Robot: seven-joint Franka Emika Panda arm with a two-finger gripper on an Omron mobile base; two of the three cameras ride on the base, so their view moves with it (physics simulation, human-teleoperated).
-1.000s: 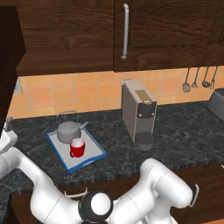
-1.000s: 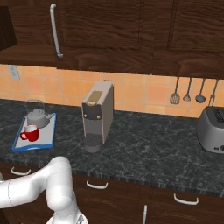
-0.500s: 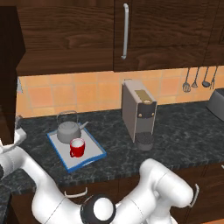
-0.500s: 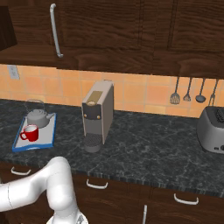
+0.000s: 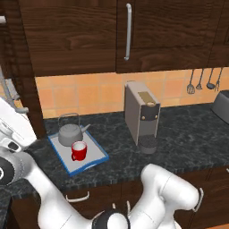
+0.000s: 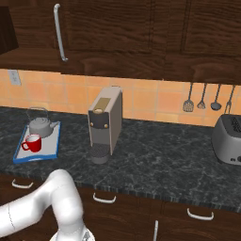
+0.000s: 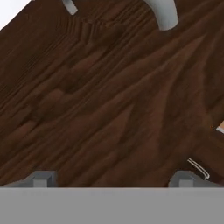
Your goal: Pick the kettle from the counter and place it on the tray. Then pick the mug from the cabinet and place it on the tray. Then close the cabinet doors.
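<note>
Even, shadowless, sharp rendered light

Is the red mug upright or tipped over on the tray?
Upright: the mug stands on the tray with its white inside facing up, beside the kettle.

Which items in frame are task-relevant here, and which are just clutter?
Belong to the job:
kettle, on the tray
mug, on the tray
tray, on the counter
cabinet door, wood grain close in front of the gripper, jaws wide apart

Just lying about:
coffee machine
toaster
hanging utensils
</note>
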